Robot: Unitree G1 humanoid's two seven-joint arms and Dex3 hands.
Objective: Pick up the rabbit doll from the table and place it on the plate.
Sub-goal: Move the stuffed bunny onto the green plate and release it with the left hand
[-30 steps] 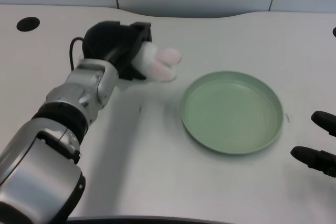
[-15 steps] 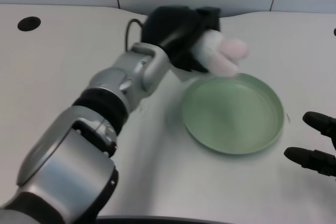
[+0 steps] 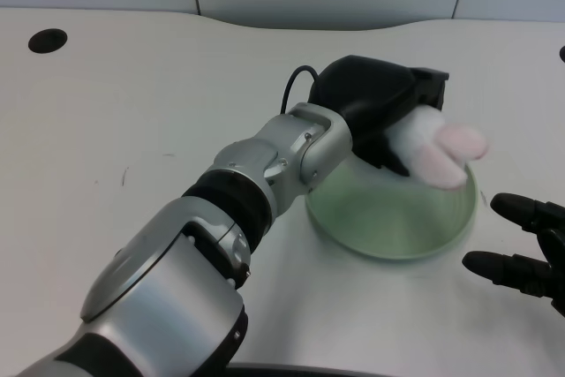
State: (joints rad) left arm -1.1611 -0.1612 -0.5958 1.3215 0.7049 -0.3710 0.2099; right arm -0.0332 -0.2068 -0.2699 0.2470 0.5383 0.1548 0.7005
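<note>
One rabbit doll (image 3: 439, 152), white with pale pink ears, sits in the grasp of the left hand (image 3: 381, 112) above the green plate (image 3: 388, 218). Only its front part shows, sticking out past the black fingers; the rest is hidden inside the hand. Its long axis runs roughly from upper left to lower right across the head view, and the two pink ears lead, pointing toward the picture's right and slightly down, over the plate's far right rim. Whether the doll touches the plate I cannot tell; it looks held clear of the plate's floor.

Black fingers are wrapped closely around the doll's body, so the hand is holding the doll rather than spread. The hand lies over the far half of the plate, and the silver forearm (image 3: 282, 152) reaches in from the lower left, covering the plate's left rim.

Round and shallow, the plate rests on the white table (image 3: 132, 103), its near rim and inner floor in plain sight. At the picture's lower right edge the right hand (image 3: 521, 249) hangs just beside the plate, apart from it, its dark fingers pointing left.
</note>
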